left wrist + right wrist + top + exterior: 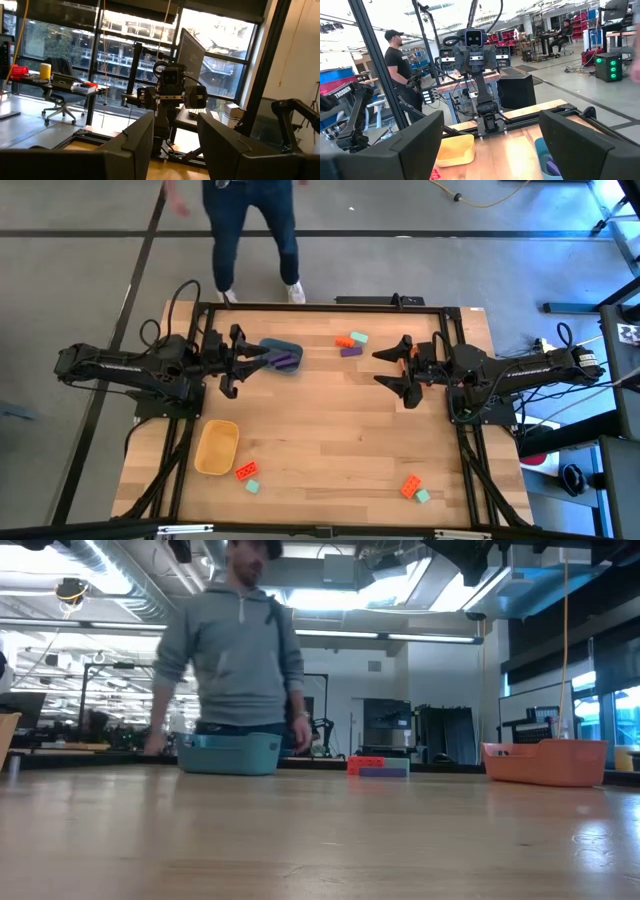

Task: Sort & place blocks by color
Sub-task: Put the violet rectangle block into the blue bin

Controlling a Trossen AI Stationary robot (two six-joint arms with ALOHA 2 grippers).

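The high view shows my left gripper point(250, 363) open at the table's far left, its fingers beside a blue tub point(282, 355) that has purple blocks point(288, 362) in it. My right gripper point(382, 367) hangs open at the far right and faces the left one. Both are above the table and touch nothing. Loose on the wood lie an orange-red block point(344, 340), a mint block point(358, 337) and a purple block point(350, 351) at the far middle. A red and mint pair point(246, 475) lies by the yellow tub point(217, 447). Another orange and mint pair point(415, 490) lies near the right.
A person point(255, 225) stands at the table's far edge and shows behind the blue tub point(230, 753) in the low view. That view also shows an orange tub point(545, 762) and red and purple blocks point(378, 767). Bare wood point(330, 420) lies between the arms.
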